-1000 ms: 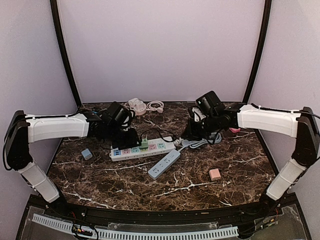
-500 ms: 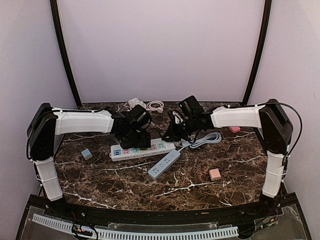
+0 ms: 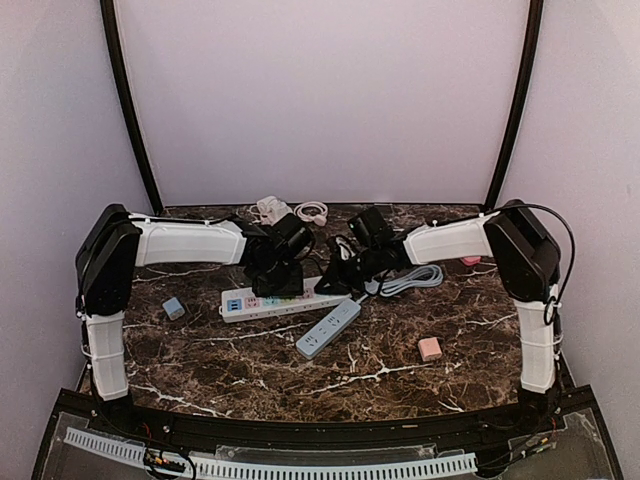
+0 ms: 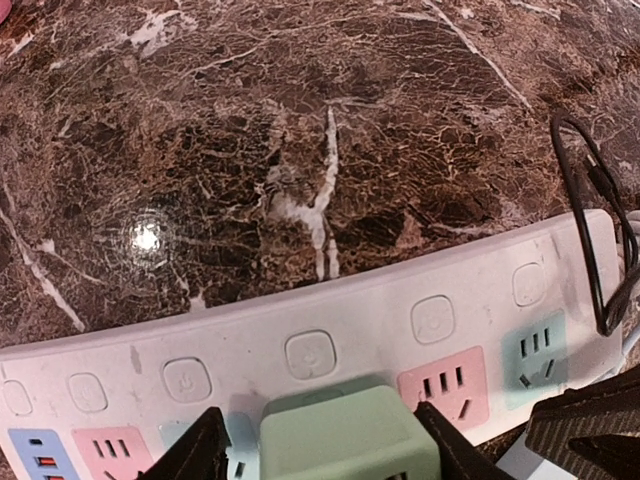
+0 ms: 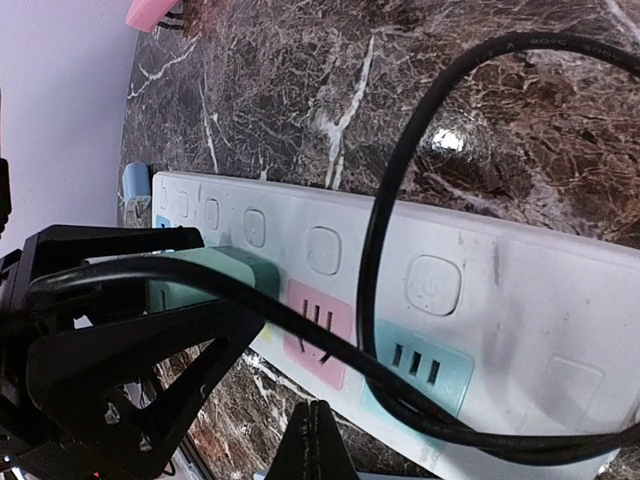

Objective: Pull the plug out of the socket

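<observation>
The plug (image 4: 345,440) is mint-green, strip (image 4: 235,345) white (sockets (image 4: 445,385) pink, teal), table (image 4: 300,150) white-veined brown.

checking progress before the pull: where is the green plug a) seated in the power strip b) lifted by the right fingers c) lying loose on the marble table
a: the green plug sits in the white power strip, with the left fingers either side of it
</observation>
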Controlling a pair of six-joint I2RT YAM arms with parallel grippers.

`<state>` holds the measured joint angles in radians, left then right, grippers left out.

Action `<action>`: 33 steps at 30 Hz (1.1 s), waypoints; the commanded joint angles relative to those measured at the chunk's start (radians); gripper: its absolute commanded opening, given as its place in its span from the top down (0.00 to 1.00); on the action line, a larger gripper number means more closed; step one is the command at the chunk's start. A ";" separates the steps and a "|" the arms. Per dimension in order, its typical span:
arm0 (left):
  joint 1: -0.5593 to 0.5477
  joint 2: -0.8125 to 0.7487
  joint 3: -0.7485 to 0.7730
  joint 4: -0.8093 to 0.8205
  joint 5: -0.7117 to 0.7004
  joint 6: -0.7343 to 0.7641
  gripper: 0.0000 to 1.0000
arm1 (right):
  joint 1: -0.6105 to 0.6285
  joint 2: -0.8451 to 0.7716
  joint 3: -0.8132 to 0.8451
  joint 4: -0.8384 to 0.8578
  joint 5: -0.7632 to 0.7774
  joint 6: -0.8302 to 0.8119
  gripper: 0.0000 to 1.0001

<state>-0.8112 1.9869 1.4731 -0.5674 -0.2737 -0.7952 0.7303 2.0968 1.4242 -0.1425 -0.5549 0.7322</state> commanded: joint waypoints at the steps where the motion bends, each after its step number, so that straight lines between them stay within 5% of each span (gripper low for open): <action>1: -0.006 0.016 0.022 -0.038 -0.021 -0.003 0.44 | -0.006 0.044 0.030 0.065 -0.037 0.031 1.00; 20: -0.031 0.012 0.096 -0.057 -0.057 0.064 0.87 | -0.004 0.146 0.071 0.038 0.029 0.104 1.00; 33: -0.047 -0.039 0.058 0.006 -0.039 0.065 0.93 | 0.014 0.162 0.064 -0.001 0.091 0.130 1.00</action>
<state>-0.8433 2.0254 1.5223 -0.6044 -0.3305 -0.7475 0.7300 2.2086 1.4933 -0.0605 -0.5419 0.8532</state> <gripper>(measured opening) 0.446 0.003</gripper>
